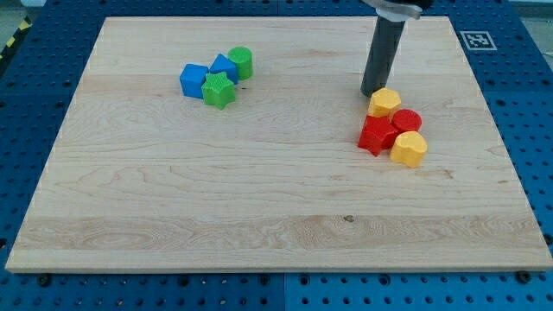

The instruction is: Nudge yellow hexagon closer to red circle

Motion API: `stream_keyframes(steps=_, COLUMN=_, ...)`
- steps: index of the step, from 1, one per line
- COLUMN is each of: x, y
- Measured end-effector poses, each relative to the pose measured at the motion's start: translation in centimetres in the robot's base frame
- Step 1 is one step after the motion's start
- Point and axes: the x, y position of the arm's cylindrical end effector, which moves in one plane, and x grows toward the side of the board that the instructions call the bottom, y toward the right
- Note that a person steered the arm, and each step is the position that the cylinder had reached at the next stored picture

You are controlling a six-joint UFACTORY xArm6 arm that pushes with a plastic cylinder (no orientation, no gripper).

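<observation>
Since my tip [373, 92] stood just beside the yellow hexagon [384, 102], no claw fitted, a hard push risked scattering the red circle [407, 120].

- We read no words or numbers anywhere.
- We see only a black-and-white square marker [478, 40] on the blue surface just right of the wooden board's [259, 190] top-right corner.

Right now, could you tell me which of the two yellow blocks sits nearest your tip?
The upper yellow block, just right of my tip; the other yellow block lies below the red circle.
</observation>
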Motion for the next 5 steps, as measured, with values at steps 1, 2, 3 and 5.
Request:
stream_keyframes(steps=1, x=1.21, y=0.00)
stream_keyframes(steps=2, x=1.23, y=0.00)
stream_keyframes(steps=3, x=1.23, y=0.00)
stream_keyframes(steps=5, x=2.20, y=0.42)
